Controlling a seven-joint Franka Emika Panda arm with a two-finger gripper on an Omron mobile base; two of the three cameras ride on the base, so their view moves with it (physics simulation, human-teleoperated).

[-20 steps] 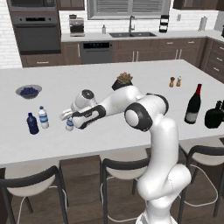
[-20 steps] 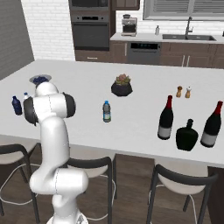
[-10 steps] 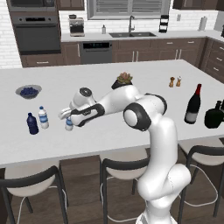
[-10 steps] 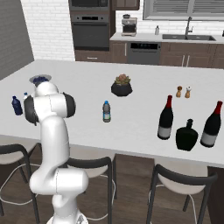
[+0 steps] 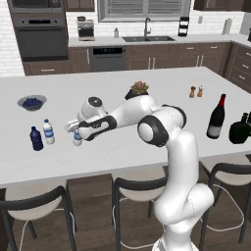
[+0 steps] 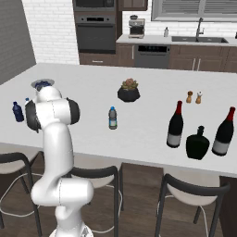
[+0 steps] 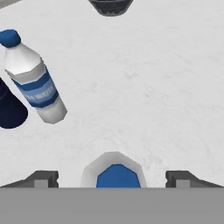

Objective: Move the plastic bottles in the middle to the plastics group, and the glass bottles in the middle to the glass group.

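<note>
Hand view: gripper (image 7: 113, 180) fingers now stand wide apart either side of the small clear bottle (image 7: 114, 174), released beside the other clear bottle — 1 plastic delivered.

The white speckled countertop (image 7: 148, 87) fills the background. At the near edge, the blue cap and pale shoulder of a small clear plastic bottle (image 7: 114, 174) sit centred between the two dark grey fingertips (image 7: 43, 178); the fingers stand well apart on either side of it, with visible gaps, not touching it. To the left stands a clear plastic bottle with a blue cap and blue label (image 7: 33, 75), appearing tilted in this view. Just beside it, at the left edge, is part of a solid dark navy bottle (image 7: 9, 111), partly cut off. At the far edge, the lower rim of a dark round object (image 7: 110, 6) is visible; its identity cannot be determined.
</note>
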